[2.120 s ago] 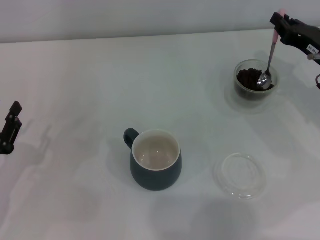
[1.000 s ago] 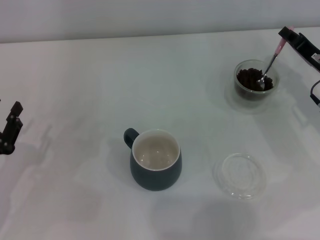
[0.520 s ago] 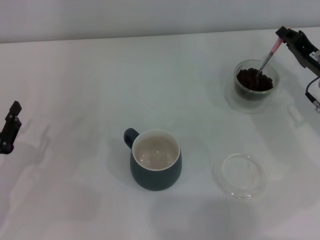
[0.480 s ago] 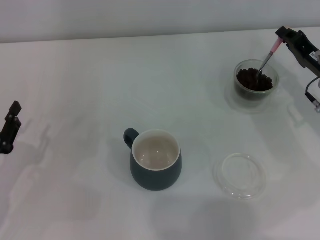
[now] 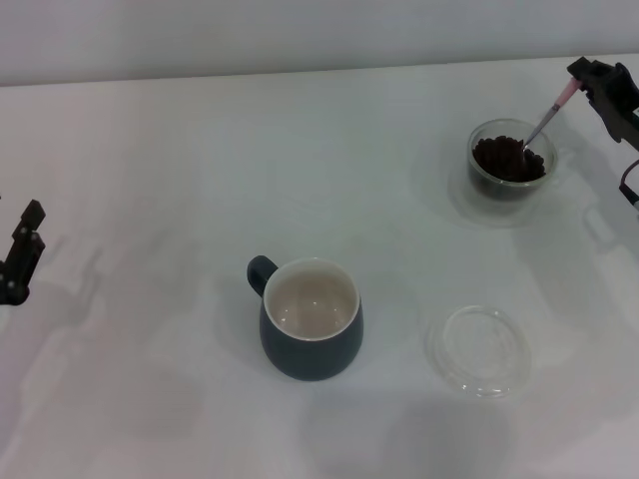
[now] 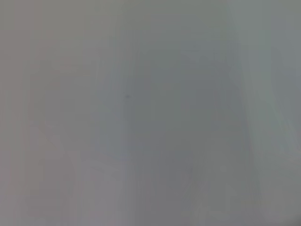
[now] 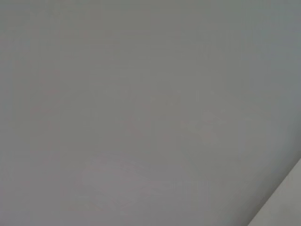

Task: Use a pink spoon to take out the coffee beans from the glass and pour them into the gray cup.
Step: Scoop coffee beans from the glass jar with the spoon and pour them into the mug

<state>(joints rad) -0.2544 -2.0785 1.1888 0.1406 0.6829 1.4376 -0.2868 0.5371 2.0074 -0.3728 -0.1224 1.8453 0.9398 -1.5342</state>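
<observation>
Pink spoon (image 5: 555, 107) pinched by our right gripper (image 5: 587, 82), tilted w/ bowl buried in far-right glass (image 5: 511, 160) beans (image 5: 508, 159), prob to scoop.

My black right gripper (image 5: 587, 76) holds the pink spoon (image 5: 551, 112) by its pale pink handle. The coffee beans (image 5: 508, 160) are dark brown inside the clear glass (image 5: 512, 186). The gray cup (image 5: 311, 332) is dark blue-gray outside, cream inside. The table (image 5: 180, 150) is plain white.
</observation>
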